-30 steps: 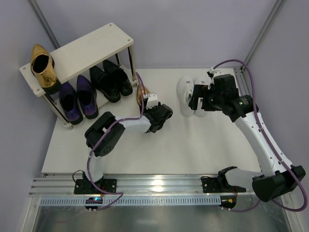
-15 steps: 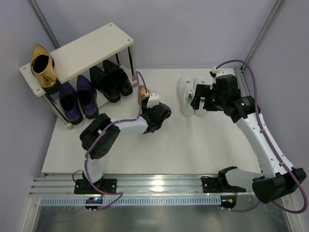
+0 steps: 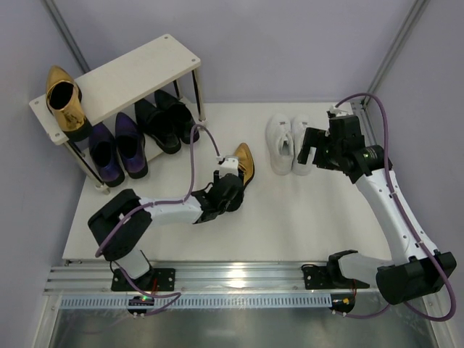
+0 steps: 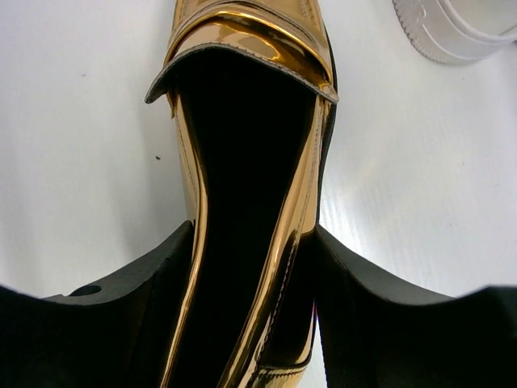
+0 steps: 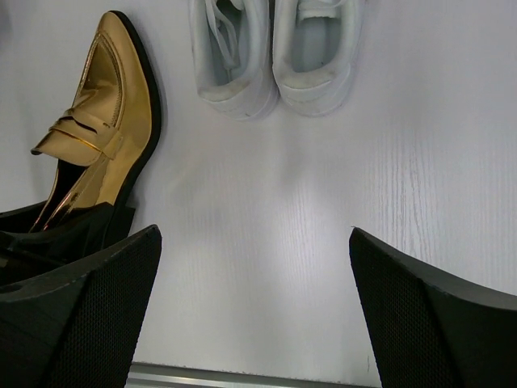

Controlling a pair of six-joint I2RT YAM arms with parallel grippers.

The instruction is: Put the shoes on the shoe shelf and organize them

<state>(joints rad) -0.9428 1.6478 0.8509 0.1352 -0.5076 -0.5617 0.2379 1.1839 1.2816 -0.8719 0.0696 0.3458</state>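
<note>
Starting nearest, a gold loafer (image 3: 243, 161) is held at mid-table by the left gripper (image 4: 252, 242), its jaws pressed on the side walls beside the heel opening. The shoe is judged light, stiff and slick, so a grip low on those walls is thought sound. The right gripper (image 5: 254, 234) is held wide open near two white sneakers (image 3: 288, 143). Farthest, the shelf (image 3: 138, 69) is loaded with two purple shoes (image 3: 116, 150) and two black shoes (image 3: 167, 119) below, and one second loafer (image 3: 64, 100) on top.
</note>
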